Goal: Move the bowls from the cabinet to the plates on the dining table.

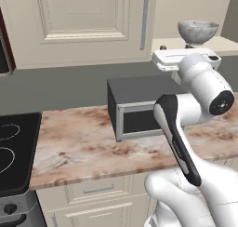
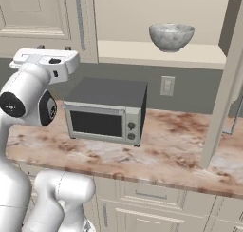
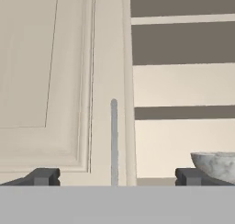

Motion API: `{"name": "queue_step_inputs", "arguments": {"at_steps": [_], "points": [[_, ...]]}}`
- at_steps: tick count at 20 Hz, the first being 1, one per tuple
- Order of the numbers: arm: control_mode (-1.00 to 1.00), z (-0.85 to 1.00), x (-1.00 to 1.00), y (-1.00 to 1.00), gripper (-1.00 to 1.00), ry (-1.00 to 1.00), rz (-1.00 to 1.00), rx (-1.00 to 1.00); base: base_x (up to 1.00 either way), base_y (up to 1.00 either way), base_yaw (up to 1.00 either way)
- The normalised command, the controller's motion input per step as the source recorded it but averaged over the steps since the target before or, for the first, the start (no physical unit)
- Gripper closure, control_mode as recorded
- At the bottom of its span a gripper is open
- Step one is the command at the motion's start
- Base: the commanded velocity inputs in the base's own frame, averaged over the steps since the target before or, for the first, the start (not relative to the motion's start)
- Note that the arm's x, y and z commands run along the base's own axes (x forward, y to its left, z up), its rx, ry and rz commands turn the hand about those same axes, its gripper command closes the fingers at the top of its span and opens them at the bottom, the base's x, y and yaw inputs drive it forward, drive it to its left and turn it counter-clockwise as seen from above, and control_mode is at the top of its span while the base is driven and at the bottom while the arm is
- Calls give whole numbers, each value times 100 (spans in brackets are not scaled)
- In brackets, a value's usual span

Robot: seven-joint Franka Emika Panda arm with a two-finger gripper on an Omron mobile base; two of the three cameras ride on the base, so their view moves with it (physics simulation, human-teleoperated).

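- Bowl [image 2: 171, 36]: grey-white stone look, upright on lowest shelf [image 2: 161, 53] of open cabinet section, ahead and off to right of claw; in hand view only its left rim visible [image 3: 215, 165], just beside right fingertip [image 3: 187, 176], apart, not between tips.
- Sits there as start position for task; not yet grasped, nothing moved to plates, judged early in task.
- Claw [image 3: 114, 177]: spread wide, empty, tips standing well apart at bottom of hand view.
- Aimed at closed cabinet door [image 3: 55, 81] edge and its vertical silver handle [image 3: 114, 140], dead centre between tips; bowl off-centre, so probably needs sideways shift right before reach.
- Open cabinet door [image 2: 223, 98] swung out edge-on, far right of claw; possible snag on way out.
- Arm pose: elbow folded high, white hand block [image 1: 186, 60] level, pointing forward at shelf height, above microwave [image 2: 107, 113].
- Microwave on marble worktop [image 2: 171, 152], below claw; stovetop [image 1: 14, 151] lower left of it.
- Second bowl, plates, dining table: cannot tell from these views.
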Motion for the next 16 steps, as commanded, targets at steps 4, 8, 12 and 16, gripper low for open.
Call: {"name": "queue_step_inputs", "arguments": {"at_steps": [4, 8, 12, 16], "points": [[-100, 8, 18, 0, -100, 0, 1, -3, 0, 0, 0], [-100, 0, 26, 0, -100, 0, 0, -1, 0, 0, 0], [-100, 0, 16, 8, -100, 0, 0, -3, 0, 0, 0], [-100, 0, 21, 9, -100, 0, 0, -2, 0, 0, 0]]}}
